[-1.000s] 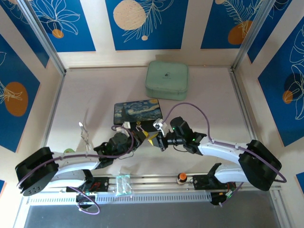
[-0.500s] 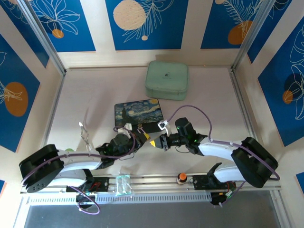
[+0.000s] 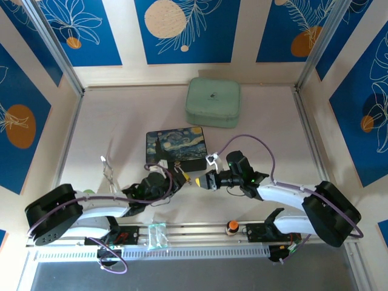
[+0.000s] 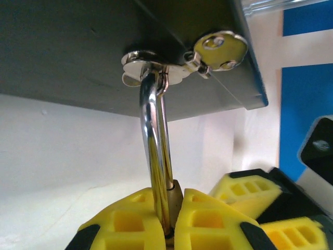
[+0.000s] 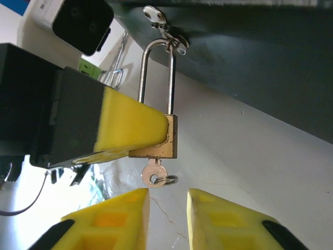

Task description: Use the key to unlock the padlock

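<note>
The brass padlock (image 5: 165,139) hangs by its silver shackle (image 5: 155,73) from the hasp (image 4: 151,61) on the starry-night box (image 3: 177,143). My left gripper (image 4: 171,221) is shut on the padlock body (image 4: 176,198), and its yellow finger (image 5: 130,125) presses the body's side. The small silver key (image 5: 154,173) sticks in the keyhole at the padlock's bottom, with a thin ring through its head. My right gripper (image 5: 167,205) is open just below the key, not touching it. From above, the two grippers (image 3: 193,180) meet at the box's front edge.
A pale green case (image 3: 213,102) lies at the back of the table. A round orange-and-black knob (image 3: 231,227) sits on the front rail. A clear plastic piece (image 3: 157,235) rests on the rail at left. The box's dark side (image 4: 78,47) hangs close over both wrists.
The right arm has drawn back slightly to the right and its gripper now sits a little lower. The left gripper keeps its hold on the padlock.
</note>
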Controlling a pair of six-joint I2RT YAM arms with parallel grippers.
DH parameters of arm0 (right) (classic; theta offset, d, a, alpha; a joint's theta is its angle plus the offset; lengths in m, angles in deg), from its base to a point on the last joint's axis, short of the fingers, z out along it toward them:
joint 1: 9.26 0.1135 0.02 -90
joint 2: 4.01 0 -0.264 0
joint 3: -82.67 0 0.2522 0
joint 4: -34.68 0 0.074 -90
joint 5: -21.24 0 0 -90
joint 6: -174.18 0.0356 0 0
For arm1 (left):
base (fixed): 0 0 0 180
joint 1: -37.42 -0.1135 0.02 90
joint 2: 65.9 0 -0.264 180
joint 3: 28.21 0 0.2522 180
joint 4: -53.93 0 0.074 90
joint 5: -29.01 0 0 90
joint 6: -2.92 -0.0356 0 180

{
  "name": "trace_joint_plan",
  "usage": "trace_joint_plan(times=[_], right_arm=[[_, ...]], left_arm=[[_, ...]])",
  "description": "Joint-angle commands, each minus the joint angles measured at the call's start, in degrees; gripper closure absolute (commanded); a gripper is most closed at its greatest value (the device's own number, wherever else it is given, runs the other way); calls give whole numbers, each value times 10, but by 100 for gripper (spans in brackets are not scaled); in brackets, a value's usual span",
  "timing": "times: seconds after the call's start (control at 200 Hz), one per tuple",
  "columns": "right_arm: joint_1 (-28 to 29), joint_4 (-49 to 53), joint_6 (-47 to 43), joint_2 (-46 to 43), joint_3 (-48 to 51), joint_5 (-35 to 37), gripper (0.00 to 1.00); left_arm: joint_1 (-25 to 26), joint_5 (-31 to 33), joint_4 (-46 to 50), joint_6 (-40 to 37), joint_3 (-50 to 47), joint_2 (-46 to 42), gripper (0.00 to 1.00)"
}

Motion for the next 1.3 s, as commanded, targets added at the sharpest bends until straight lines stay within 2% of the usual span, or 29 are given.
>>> trace_joint_plan(times=[0.0,0.11,0.225,0.32,0.415,0.46,0.54,0.62,0.75,0.911,1.081,1.291], right_arm=[[12,42,-2,-27,5,32,68],[29,86,-11,-58,-5,74,67],[52,136,-12,-103,-12,184,67],[50,194,-1,-127,-30,258,67],[39,197,0,-146,-31,260,67],[35,195,3,-147,-32,263,63],[26,210,3,-137,-53,279,63],[14,243,0,-112,-93,291,63],[-5,280,-1,-55,-169,286,63],[-6,320,-13,40,-273,274,64],[16,367,-40,152,-386,269,65],[57,389,-74,240,-451,276,62]], left_arm=[[2,15,8,-17,-4,4,100],[2,12,45,-38,0,7,100],[0,-4,90,-65,11,13,100],[-6,-31,110,-81,13,23,100],[-16,-65,151,-110,27,37,100],[-19,-70,170,-122,31,42,100],[-27,-73,198,-139,33,44,100],[-34,-68,246,-160,40,37,100],[-38,-25,365,-204,66,20,100],[-41,18,475,-257,104,24,96],[-41,45,517,-277,125,39,94],[-40,91,556,-300,153,58,92]])
